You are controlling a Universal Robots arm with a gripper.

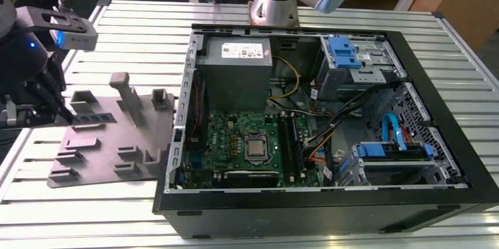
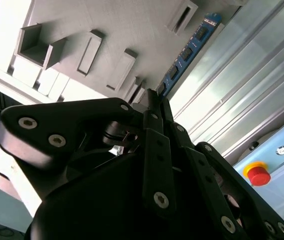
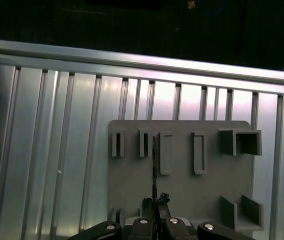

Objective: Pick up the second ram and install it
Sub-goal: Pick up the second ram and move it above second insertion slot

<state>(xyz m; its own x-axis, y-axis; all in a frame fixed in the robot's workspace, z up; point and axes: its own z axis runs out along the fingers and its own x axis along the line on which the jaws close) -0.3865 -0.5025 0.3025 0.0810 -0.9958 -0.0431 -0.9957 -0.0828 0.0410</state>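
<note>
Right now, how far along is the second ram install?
Done: the gripper is at the grey tray and looks shut on the second ram. In hand: that ram, at the tray, outside the computer case. Left: seating it on the motherboard; whether a first ram sits there I cannot tell.

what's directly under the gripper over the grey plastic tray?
The slim blue-green ram strip with black chips, held up above the grey plastic tray. The gripper is shut on its near end, hiding that end.
</note>
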